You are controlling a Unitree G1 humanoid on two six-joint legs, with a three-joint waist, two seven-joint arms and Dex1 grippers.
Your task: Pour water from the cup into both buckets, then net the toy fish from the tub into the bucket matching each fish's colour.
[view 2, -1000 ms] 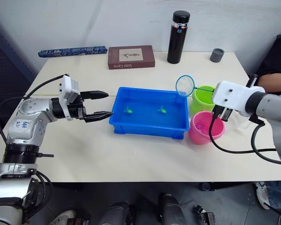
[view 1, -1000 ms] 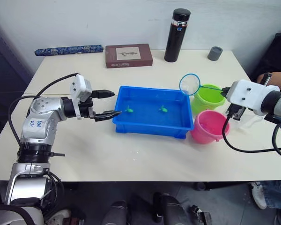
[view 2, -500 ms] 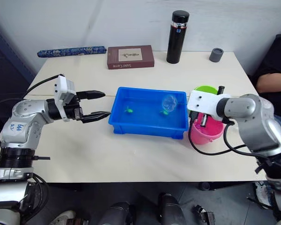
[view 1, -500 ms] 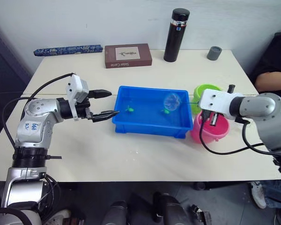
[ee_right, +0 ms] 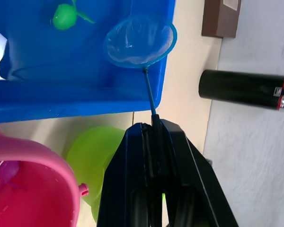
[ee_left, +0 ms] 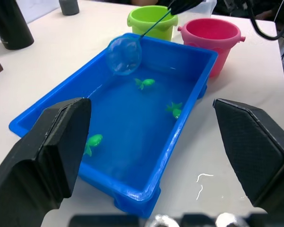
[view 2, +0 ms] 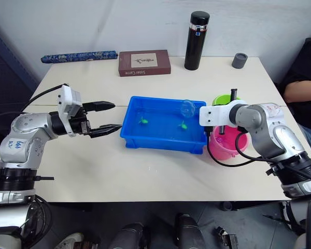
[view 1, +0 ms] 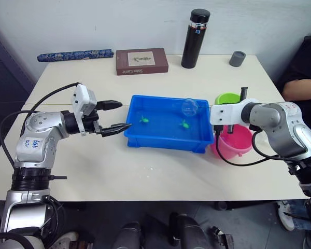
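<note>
Head views: the blue tub (view 1: 166,136) sits mid-worktop (view 1: 145,171), green bucket (view 1: 227,98) and pink bucket (view 1: 233,141) beside it. Left wrist view: the left hand (ee_left: 154,137) is open beside the tub; three green fish (ee_left: 145,82) lie inside. Right wrist view: the right hand (ee_right: 154,137) pinches the net (ee_right: 140,40) handle, hoop over the tub's edge.

The right arm's white wrist housing is hiding much of the green bucket (view 1: 227,98) and the net's handle. A magenta shape inside the pink bucket (ee_right: 19,189) is blurring beyond recognition.
</note>
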